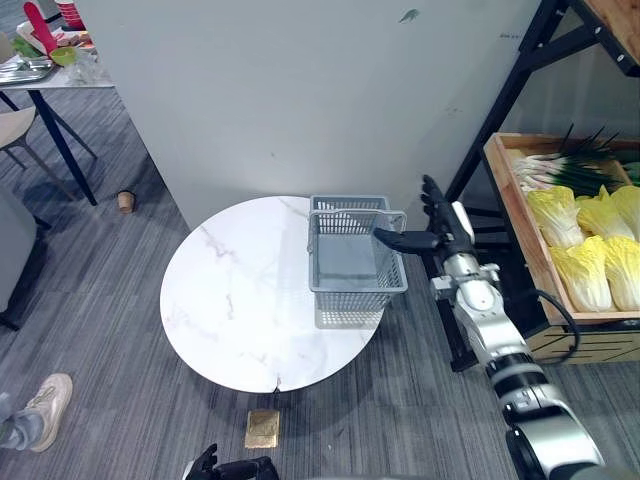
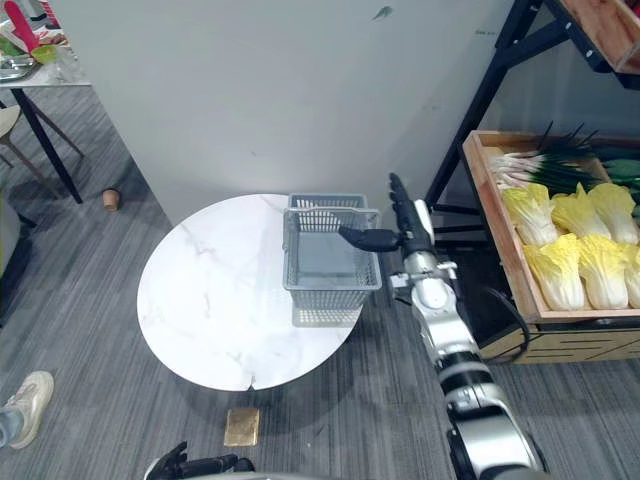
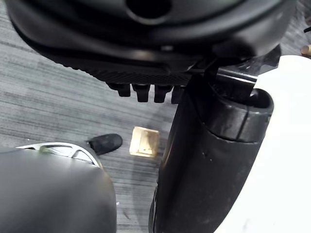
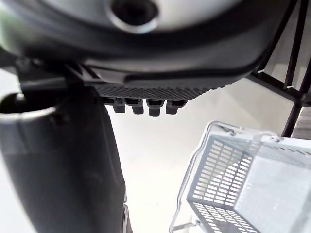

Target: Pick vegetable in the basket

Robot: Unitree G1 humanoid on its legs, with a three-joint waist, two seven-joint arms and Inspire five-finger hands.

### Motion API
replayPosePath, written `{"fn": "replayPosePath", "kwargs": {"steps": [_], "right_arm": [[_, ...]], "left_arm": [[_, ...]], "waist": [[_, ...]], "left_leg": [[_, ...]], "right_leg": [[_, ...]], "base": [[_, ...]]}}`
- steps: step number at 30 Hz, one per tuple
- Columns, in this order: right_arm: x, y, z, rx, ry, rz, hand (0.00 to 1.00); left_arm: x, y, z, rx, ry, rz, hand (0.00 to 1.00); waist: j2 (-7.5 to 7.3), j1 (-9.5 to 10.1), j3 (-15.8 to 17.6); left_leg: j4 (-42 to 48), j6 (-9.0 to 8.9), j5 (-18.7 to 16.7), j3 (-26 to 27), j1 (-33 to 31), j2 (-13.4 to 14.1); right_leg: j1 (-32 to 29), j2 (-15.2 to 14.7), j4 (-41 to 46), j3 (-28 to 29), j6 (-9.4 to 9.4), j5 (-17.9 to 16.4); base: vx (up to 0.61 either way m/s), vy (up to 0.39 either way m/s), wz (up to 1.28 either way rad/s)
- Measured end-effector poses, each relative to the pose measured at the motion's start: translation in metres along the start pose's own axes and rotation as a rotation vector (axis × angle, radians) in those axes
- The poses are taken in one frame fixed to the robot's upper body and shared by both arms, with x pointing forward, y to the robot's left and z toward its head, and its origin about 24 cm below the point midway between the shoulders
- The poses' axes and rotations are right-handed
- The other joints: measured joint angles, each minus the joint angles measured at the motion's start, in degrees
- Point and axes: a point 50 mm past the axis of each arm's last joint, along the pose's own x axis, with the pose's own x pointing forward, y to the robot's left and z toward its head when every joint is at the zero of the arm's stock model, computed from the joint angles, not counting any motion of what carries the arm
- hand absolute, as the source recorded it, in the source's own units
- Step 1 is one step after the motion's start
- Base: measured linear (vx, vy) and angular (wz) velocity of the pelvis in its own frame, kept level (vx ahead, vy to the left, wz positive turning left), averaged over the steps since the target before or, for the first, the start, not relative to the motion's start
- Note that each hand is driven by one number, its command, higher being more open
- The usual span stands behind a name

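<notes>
Cabbages (image 1: 585, 270) wait in a wooden crate (image 1: 512, 210) at 3 o'clock of the empty grey basket (image 1: 345, 305), which stands at the 3 o'clock edge of the round counter (image 1: 240, 290). Right robot hand (image 1: 445, 235) hovers released between the two, fingers straight, thumb reaching over the basket's rim. Left robot hand (image 1: 225, 467) hangs relaxed at 6 o'clock, below the counter. Best course, by the look of it: swing the right hand toward 3 o'clock, wrap one cabbage around its thick middle, and lift it clear of its neighbours.
</notes>
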Motion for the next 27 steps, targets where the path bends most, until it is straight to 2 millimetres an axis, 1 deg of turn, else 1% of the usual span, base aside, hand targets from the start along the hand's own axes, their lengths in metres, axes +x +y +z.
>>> {"fn": "replayPosePath", "kwargs": {"steps": [1, 2, 4, 7, 8, 11, 13, 14, 15, 16, 17, 18, 20, 21, 25, 27], "right_arm": [[0.005, -0.001, 0.001, -0.037, 0.014, 0.021, 1.00], [0.014, -0.003, 0.005, -0.086, 0.023, 0.037, 1.00], [0.023, -0.005, 0.012, -0.119, 0.025, 0.035, 1.00], [0.029, -0.007, 0.015, -0.159, 0.035, 0.037, 1.00], [0.032, -0.007, 0.019, -0.198, 0.032, 0.043, 1.00], [0.040, -0.006, 0.027, -0.260, 0.028, 0.056, 1.00], [0.042, -0.007, 0.027, -0.289, 0.040, 0.055, 1.00], [0.045, -0.008, 0.029, -0.308, 0.046, 0.053, 1.00], [0.046, -0.009, 0.030, -0.318, 0.046, 0.053, 1.00], [0.048, -0.010, 0.032, -0.343, 0.046, 0.052, 1.00], [0.048, -0.010, 0.032, -0.350, 0.047, 0.050, 1.00], [0.047, -0.011, 0.028, -0.376, 0.068, 0.054, 1.00], [0.047, -0.012, 0.025, -0.384, 0.090, 0.052, 1.00], [0.047, -0.012, 0.025, -0.390, 0.096, 0.050, 1.00], [0.047, -0.012, 0.023, -0.428, 0.105, 0.056, 1.00], [0.050, -0.011, 0.025, -0.456, 0.111, 0.060, 1.00]], "left_arm": [[0.000, -0.001, -0.001, -0.010, 0.002, -0.002, 1.00], [-0.001, -0.001, -0.002, -0.011, 0.006, -0.001, 1.00], [-0.001, -0.001, -0.004, -0.013, 0.012, 0.000, 1.00], [-0.002, -0.001, -0.009, -0.027, 0.023, 0.003, 1.00], [-0.003, -0.002, -0.009, -0.033, 0.022, 0.001, 1.00], [-0.002, -0.004, -0.006, -0.045, 0.007, -0.004, 1.00], [-0.002, -0.005, -0.006, -0.050, 0.005, -0.007, 1.00], [-0.002, -0.005, -0.005, -0.051, 0.002, -0.010, 1.00], [-0.002, -0.005, -0.004, -0.051, -0.002, -0.013, 1.00], [-0.001, -0.006, -0.002, -0.052, -0.008, -0.016, 1.00], [-0.001, -0.007, -0.001, -0.053, -0.009, -0.018, 1.00], [-0.001, -0.007, -0.001, -0.055, -0.009, -0.019, 1.00], [-0.001, -0.006, 0.000, -0.054, -0.017, -0.018, 1.00], [-0.001, -0.006, 0.002, -0.054, -0.022, -0.018, 1.00], [-0.001, -0.006, 0.006, -0.052, -0.040, -0.020, 1.00], [-0.001, -0.006, 0.006, -0.051, -0.045, -0.021, 1.00]], "waist": [[0.27, 0.51, 0.2], [0.57, 0.65, 0.4], [0.81, 0.63, 0.9], [1.12, 0.72, 1.2], [1.49, 0.71, 1.4], [1.95, 0.72, 1.8], [2.13, 0.72, 2.1], [2.14, 0.73, 2.3], [2.07, 0.73, 2.6], [1.91, 0.68, 2.9], [2.10, 0.61, 3.1], [2.15, 0.67, 3.3], [1.90, 0.84, 3.4], [1.64, 0.90, 3.6], [1.22, 1.71, 3.8], [1.19, 1.79, 3.8]], "left_leg": [[-0.1, -0.02, 0.1, -0.1, -0.2, 0.0], [-0.2, 0.01, 0.4, -0.5, -0.9, 0.0], [-0.3, 0.08, 0.7, -1.4, -1.7, -0.1], [-0.3, 0.14, 1.1, -2.4, -2.2, -0.1], [-0.3, 0.14, 1.1, -3.0, -2.5, -0.1], [-0.3, 0.33, 1.5, -3.4, -3.7, -0.5], [-0.3, 0.35, 1.6, -3.8, -3.9, -0.9], [-0.3, 0.17, 1.4, -4.0, -4.2, -1.4], [-0.3, 0.18, 1.4, -4.3, -4.3, -1.7], [-0.3, 0.27, 1.5, -4.8, -4.7, -2.4], [-0.3, 0.32, 1.5, -5.1, -4.8, -2.5], [-0.3, 0.39, 1.5, -5.5, -4.9, -2.6], [-0.3, 0.67, 1.6, -5.8, -5.1, -2.9], [-0.3, 1.22, 1.7, -6.0, -5.4, -3.2], [-0.3, 1.62, 1.6, -6.3, -5.6, -3.6], [-0.2, 1.62, 1.6, -6.6, -5.3, -3.4]], "right_leg": [[-0.2, 0.0, 0.0, -0.1, 0.00, 0.0], [-0.7, 0.0, 0.0, -0.4, 0.00, 0.0], [-1.1, 0.0, -0.1, -0.8, -0.01, 0.0], [-1.2, -0.1, -0.2, -1.8, -0.01, 0.0], [-1.2, -0.1, -0.3, -2.2, -0.01, 0.0], [-1.9, -0.4, -1.3, -2.9, 0.00, 0.0], [-1.6, -0.7, -2.1, -3.8, 0.08, -0.1], [-1.2, -1.2, -3.1, -4.2, 0.37, -0.6], [-1.2, -1.5, -3.4, -4.5, 0.16, -1.0], [-1.0, -2.1, -3.9, -5.3, 0.47, -2.1], [-1.0, -2.1, -3.9, -5.5, 0.48, -2.1], [-0.9, -2.2, -4.2, -5.8, 0.52, -2.2], [-0.7, -2.5, -4.5, -6.3, 0.67, -2.2], [-0.7, -2.7, -4.6, -6.6, 0.92, -2.1], [-0.8, -3.1, -3.9, -6.8, 2.23, -1.4], [-1.1, -3.0, -2.2, -6.8, 2.33, -1.2]], "base": [[-0.09, -0.021, 0.04], [-0.07, -0.014, 0.08], [-0.07, -0.007, 0.15], [-0.06, 0.004, 0.13], [-0.06, 0.011, 0.10], [-0.08, 0.021, 0.01], [-0.07, 0.023, 0.05], [-0.07, 0.026, 0.06], [-0.07, 0.023, 0.10], [-0.06, 0.013, 0.11], [-0.06, 0.016, 0.15], [-0.04, 0.015, 0.11], [0.02, 0.020, 0.12], [0.07, 0.026, 0.10], [0.11, 0.023, 0.07], [0.09, 0.008, 0.11]]}}
